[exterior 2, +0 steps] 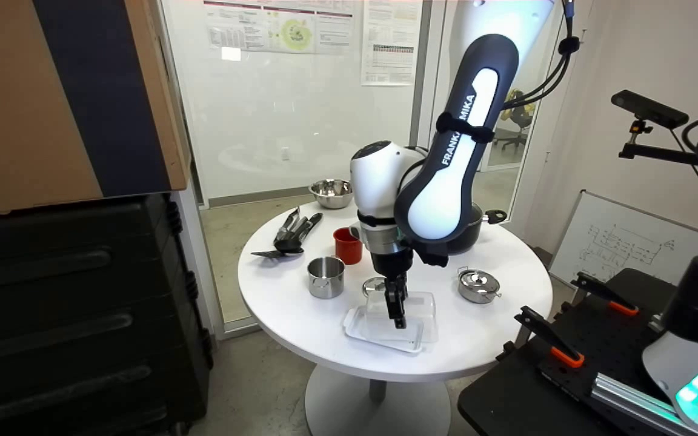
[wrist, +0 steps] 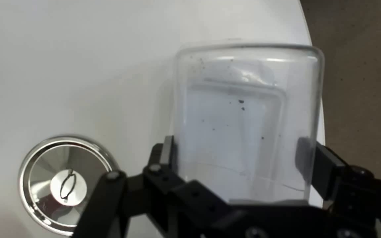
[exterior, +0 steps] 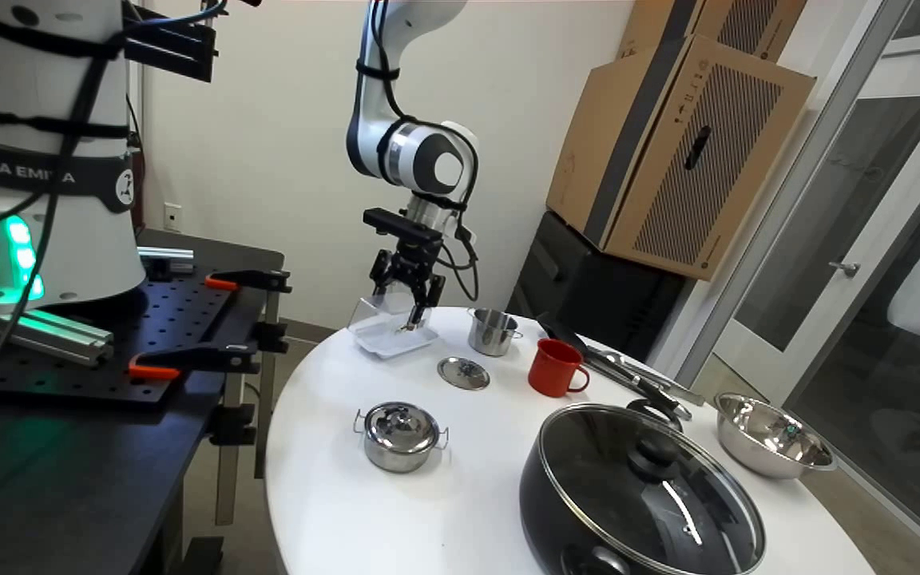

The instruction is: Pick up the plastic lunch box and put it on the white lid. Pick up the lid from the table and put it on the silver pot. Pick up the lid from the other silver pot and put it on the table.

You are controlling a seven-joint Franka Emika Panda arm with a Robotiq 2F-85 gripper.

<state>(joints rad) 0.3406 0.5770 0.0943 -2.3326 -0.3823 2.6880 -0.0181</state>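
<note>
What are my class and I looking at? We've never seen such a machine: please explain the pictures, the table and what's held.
This is a robot arm ending in a two-fingered gripper. Two pictures look on from different places outside the robot; the third looks down from its wrist. The round white table bears a narrow steel pot, a loose steel lid, a squat lidded pot, a red mug, utensils, a steel bowl and a lidded black pan. The gripper holds a clear plastic lunch box over the white lid; whether they touch is unclear.
</note>
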